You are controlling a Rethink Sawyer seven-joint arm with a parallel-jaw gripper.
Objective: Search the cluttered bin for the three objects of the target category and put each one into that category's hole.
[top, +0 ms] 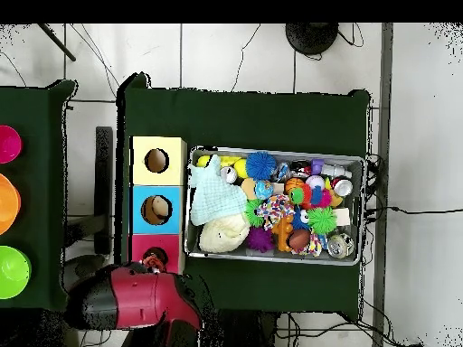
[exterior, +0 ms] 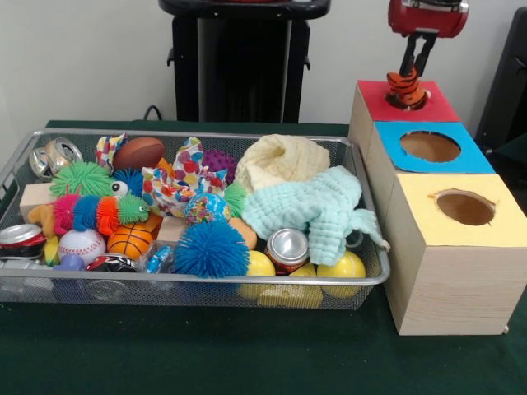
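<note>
The cluttered bin [exterior: 198, 136] is a wide wire mesh tray full of toys, balls, cans and cloths; it also shows in the overhead view [top: 271, 151]. Three wooden boxes stand beside it: red top [exterior: 436, 103], blue top [exterior: 469, 156] and yellow top [exterior: 428, 226], each with a round hole. My gripper [exterior: 414, 72] hangs over the red box's hole, shut on an orange striped plush toy [exterior: 405, 86] that sits partly in the hole. In the overhead view the toy [top: 152, 264] shows at the red box [top: 145, 242], just ahead of the arm [top: 136, 298].
The bin holds a light green cloth [exterior: 317, 210], a cream knit cloth [exterior: 284, 158], a blue spiky ball [exterior: 210, 247], a can [exterior: 287, 247], yellow balls [exterior: 346, 265], a baseball [exterior: 81, 243] and a bright caterpillar toy [exterior: 90, 212]. Coloured bowls [top: 7, 203] stand on a second table.
</note>
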